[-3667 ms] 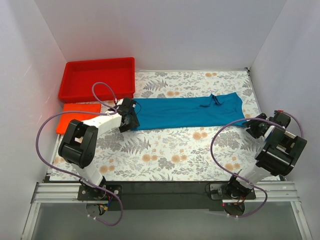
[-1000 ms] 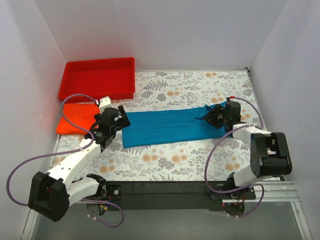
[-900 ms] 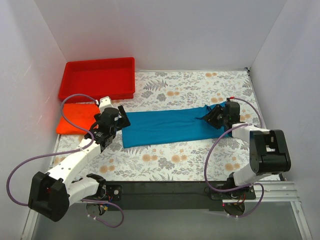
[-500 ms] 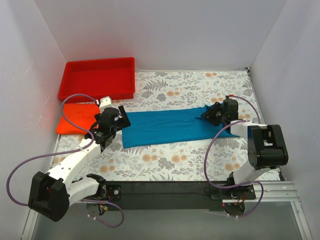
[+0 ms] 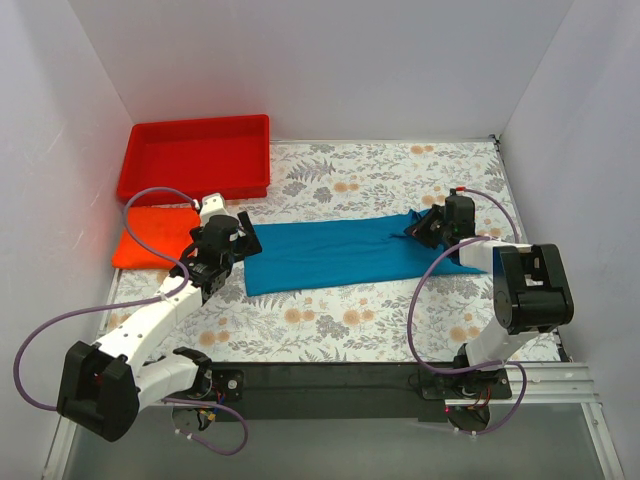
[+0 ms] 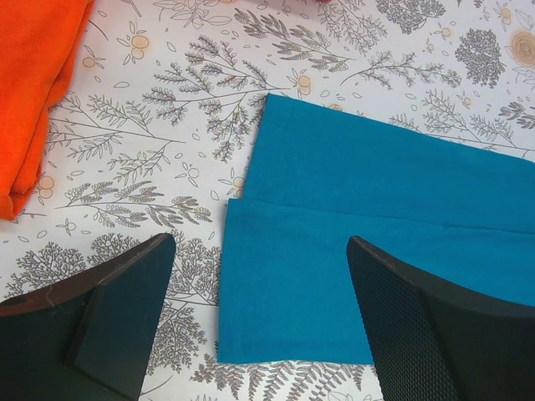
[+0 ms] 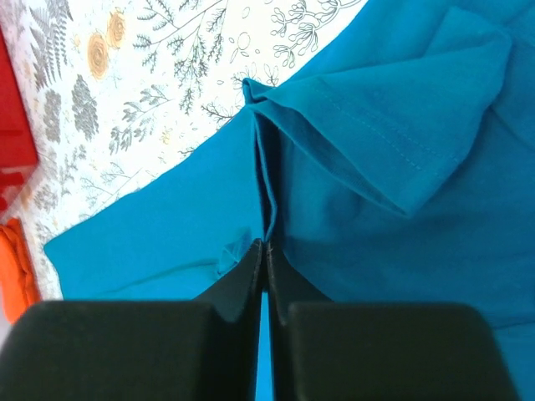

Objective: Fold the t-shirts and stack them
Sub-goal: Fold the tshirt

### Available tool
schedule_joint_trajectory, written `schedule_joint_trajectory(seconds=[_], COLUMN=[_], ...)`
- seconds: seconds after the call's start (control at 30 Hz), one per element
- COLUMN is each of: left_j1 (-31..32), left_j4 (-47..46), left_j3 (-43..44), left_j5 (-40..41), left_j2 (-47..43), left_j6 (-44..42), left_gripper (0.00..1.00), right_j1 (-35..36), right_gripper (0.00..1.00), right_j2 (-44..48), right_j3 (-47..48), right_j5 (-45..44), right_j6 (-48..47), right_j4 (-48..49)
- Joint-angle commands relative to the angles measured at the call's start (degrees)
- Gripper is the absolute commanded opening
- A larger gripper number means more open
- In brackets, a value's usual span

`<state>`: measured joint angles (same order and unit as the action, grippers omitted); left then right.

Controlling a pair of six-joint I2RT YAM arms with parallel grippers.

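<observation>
The teal-blue t-shirt (image 5: 340, 252) lies across the middle of the table as a long band folded lengthwise. My right gripper (image 5: 425, 228) is at its right end. In the right wrist view the gripper (image 7: 266, 244) is shut, its tips pinching a raised ridge of the teal cloth (image 7: 393, 125). My left gripper (image 5: 240, 238) hovers over the shirt's left end. Its jaws stand wide open (image 6: 259, 276) above the layered teal edge (image 6: 376, 217), holding nothing. The orange-red t-shirt (image 5: 150, 235) lies folded at the far left and also shows in the left wrist view (image 6: 33, 75).
A rigid red tray (image 5: 195, 155) stands at the back left, just behind the orange shirt. White walls close in the left, back and right sides. The table carries a floral cloth (image 5: 400, 170). Purple cables loop beside both arms.
My right gripper has shut on a ridge of the teal shirt's right end and moved well to the left. The left arm has risen and opened wider.
</observation>
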<state>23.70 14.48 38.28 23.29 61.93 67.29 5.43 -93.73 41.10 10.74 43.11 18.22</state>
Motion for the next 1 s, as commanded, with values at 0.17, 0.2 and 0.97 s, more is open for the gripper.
schedule_joint_trajectory(seconds=[0.17, 0.2, 0.97], left_j1=[-0.06, -0.06, 1.08], left_j4=[-0.95, -0.95, -0.15], left_j3=[0.21, 0.21, 3.46], left_j5=[-0.61, -0.79, -16.24], left_j2=[0.29, 0.29, 5.82], left_j6=[-0.93, -0.93, 4.77], left_gripper=[0.83, 0.83, 0.83], right_j1=[0.28, 0.37, -9.54], right_gripper=[0.01, 0.01, 0.43], right_j2=[7.68, 9.17, 20.43], right_j3=[-3.48, -4.70, -6.04], right_j5=[0.51, 0.51, 10.95], right_j6=[0.74, 1.01, -11.38], right_j4=[1.82, 1.56, -6.62])
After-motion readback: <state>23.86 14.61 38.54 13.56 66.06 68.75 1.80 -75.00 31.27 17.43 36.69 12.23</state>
